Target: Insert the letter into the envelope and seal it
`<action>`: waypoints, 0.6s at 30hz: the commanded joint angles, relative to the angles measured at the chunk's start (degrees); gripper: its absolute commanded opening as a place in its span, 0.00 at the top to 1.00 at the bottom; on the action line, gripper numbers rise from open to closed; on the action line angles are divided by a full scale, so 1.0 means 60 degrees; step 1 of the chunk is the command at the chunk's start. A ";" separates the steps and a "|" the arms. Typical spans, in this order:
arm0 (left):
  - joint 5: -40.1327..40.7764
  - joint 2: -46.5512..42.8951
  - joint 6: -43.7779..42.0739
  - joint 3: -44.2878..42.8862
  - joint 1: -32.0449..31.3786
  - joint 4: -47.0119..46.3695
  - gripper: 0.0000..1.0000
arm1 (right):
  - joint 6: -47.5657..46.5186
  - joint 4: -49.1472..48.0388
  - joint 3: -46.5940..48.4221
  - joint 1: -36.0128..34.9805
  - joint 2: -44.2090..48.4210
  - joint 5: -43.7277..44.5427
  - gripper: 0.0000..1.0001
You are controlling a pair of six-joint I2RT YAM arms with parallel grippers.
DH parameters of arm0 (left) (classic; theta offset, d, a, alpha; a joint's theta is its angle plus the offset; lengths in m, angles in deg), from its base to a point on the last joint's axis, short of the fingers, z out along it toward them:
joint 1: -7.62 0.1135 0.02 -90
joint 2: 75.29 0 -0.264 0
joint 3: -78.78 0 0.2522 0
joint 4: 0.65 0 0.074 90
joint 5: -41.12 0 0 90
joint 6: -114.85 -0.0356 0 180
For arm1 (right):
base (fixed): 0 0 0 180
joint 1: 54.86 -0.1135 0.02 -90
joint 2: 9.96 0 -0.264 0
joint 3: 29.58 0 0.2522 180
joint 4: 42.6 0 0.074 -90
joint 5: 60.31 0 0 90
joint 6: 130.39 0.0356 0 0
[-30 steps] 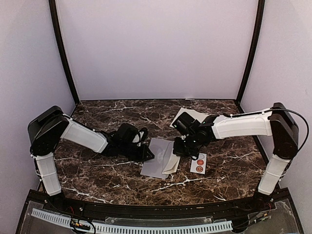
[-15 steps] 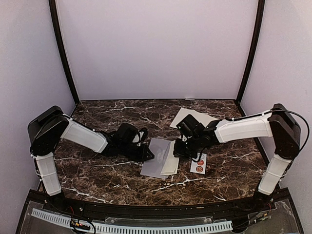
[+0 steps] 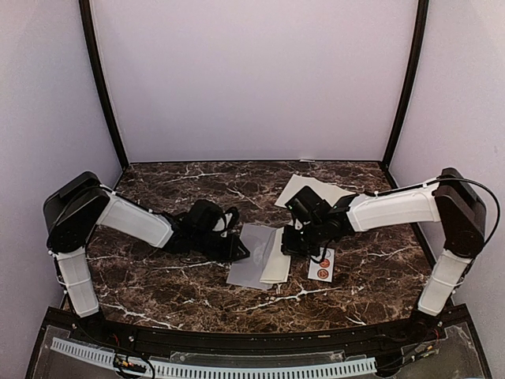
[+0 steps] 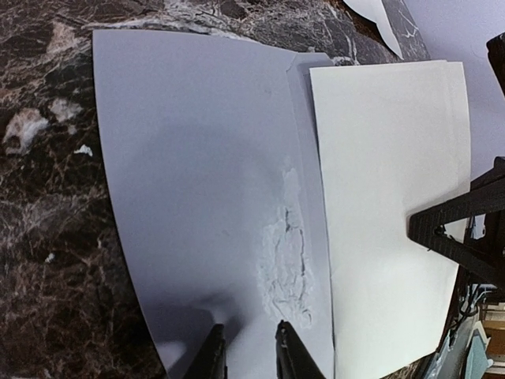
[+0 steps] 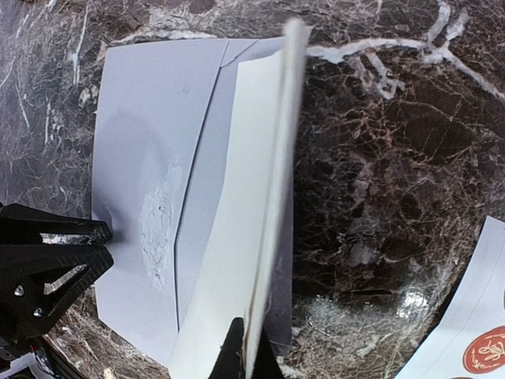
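The grey-lavender envelope lies flat mid-table, with a rough torn patch on its face. My left gripper rests its tips on the envelope's left part, jaws a narrow gap apart and nothing between them. My right gripper is shut on the right edge of the cream letter. The letter tilts on edge over the envelope's open flap side, right of the pocket opening. I cannot tell whether its edge is inside the pocket. The envelope also shows in the right wrist view.
A white sticker strip with red round seals lies just right of the letter and shows in the right wrist view. Another white sheet lies behind the right arm. Dark marble table; black posts at the back corners.
My right gripper has shifted slightly right and toward me with the letter, which now lies lower over the envelope's right side. The left gripper has not moved.
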 commanded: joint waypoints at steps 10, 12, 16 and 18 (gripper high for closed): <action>-0.1666 -0.3378 0.0231 0.0837 0.0043 -0.0680 0.34 | -0.1086 -0.4535 -0.1914 0.0164 0.3200 -0.1901 1.00; -0.2113 -0.3861 0.0312 0.0928 0.0045 -0.0895 0.29 | -0.1145 -0.5277 -0.2108 0.0197 0.3617 -0.2361 1.00; -0.3199 -0.4429 0.0485 0.1085 0.0046 -0.1263 0.24 | -0.1058 -0.6362 -0.2299 0.0227 0.4261 -0.2959 1.00; -0.3742 -0.4582 0.0638 0.1219 0.0046 -0.1542 0.24 | -0.0981 -0.6809 -0.2345 0.0228 0.4436 -0.3161 1.00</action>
